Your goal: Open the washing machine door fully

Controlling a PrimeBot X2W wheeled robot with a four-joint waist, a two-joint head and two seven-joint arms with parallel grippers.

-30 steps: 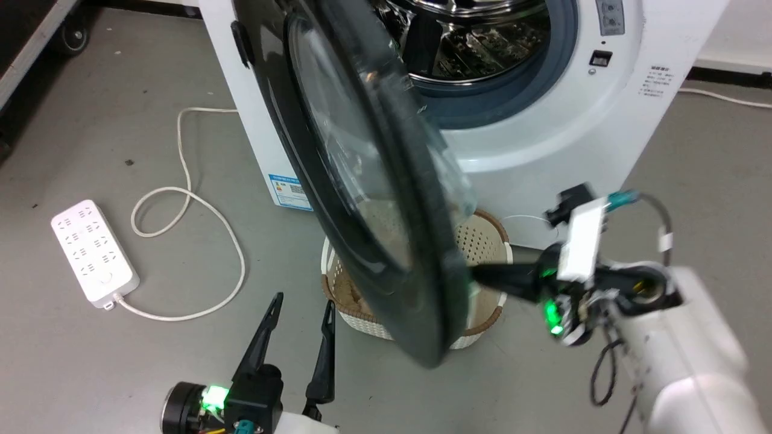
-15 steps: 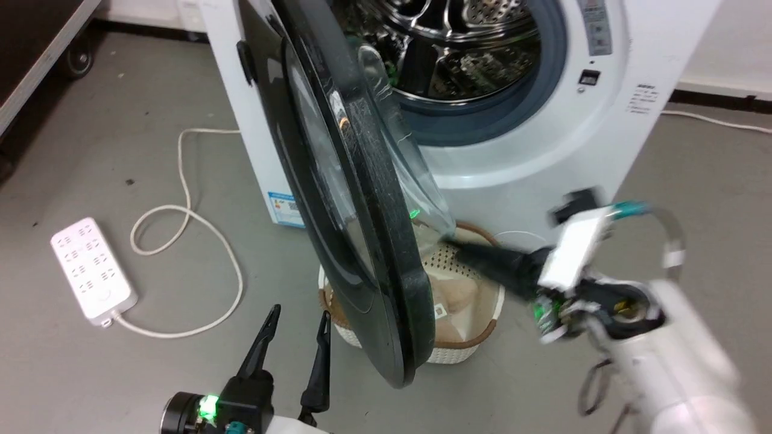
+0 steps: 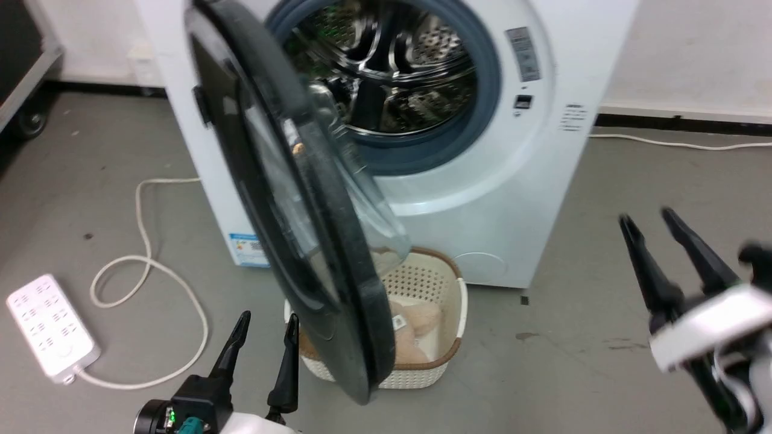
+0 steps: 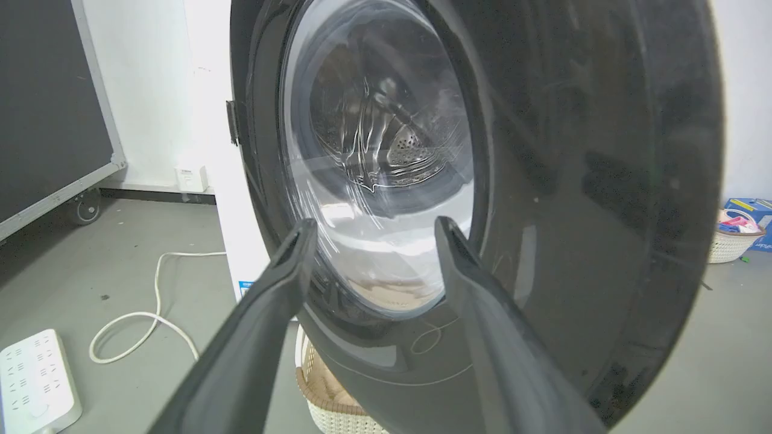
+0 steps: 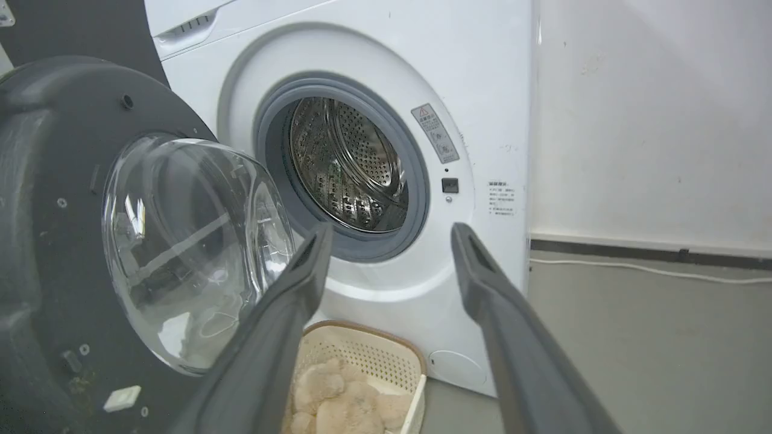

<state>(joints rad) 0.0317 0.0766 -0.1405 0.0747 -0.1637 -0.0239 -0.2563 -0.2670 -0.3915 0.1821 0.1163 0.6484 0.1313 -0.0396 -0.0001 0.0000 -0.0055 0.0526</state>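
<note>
We are seeing the washing machine door (image 3: pixel 347 289) standing partly open, attached at the left edge of the washing machine (image 3: pixel 482 199) and turning its dark rim almost edge-on to our head, its clear glass bowl (image 5: pixel 193 241) facing the steel drum (image 3: pixel 386 72). We are holding our left gripper (image 3: pixel 269 318) low beside the door's bottom edge, pointing at its outer face, fingers apart and gripping nothing. We are holding our right gripper (image 3: pixel 645 217) above the floor (image 3: pixel 573 337) off the machine's front right corner, well apart from the door, fingers spread and empty. A pale basket (image 3: pixel 451 313) is sitting on the floor just before the machine's front, beneath the door's lower edge, and a white power strip (image 3: pixel 48 325) is lying on the floor to the machine's left.
</note>
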